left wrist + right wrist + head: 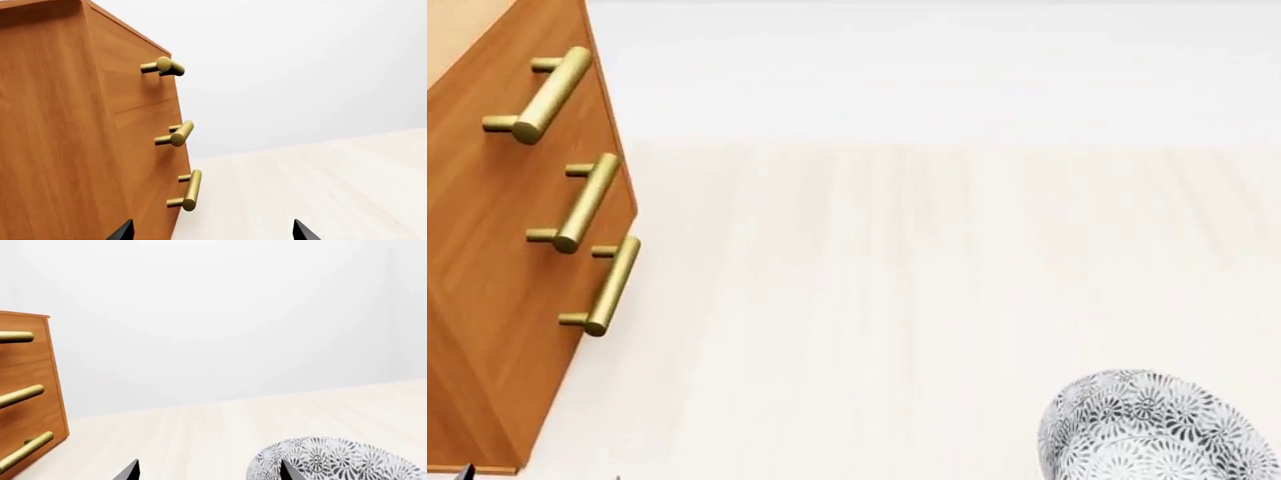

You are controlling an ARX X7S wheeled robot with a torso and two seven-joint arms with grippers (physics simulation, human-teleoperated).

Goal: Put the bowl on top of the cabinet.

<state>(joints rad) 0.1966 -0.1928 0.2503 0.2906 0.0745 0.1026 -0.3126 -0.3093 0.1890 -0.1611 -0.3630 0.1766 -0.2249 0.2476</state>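
Note:
The bowl (pixel 1154 430), black-and-white floral, sits on the pale wood surface at the head view's lower right, cut off by the frame edge. The orange-brown cabinet (pixel 494 260) stands at the left, its three brass handles (pixel 587 205) facing the open surface. In the right wrist view the bowl (pixel 333 460) lies just ahead of my right gripper (pixel 209 472), off to one side. That gripper is open and one fingertip (pixel 288 471) overlaps the bowl's near wall. My left gripper (pixel 213 232) is open and empty, close to the cabinet's (pixel 60 140) front corner.
A pale wood surface (pixel 894 300) stretches between cabinet and bowl, up to a plain white wall (pixel 220 315). The cabinet's lighter top (pixel 461 30) shows only as a sliver at the head view's upper left.

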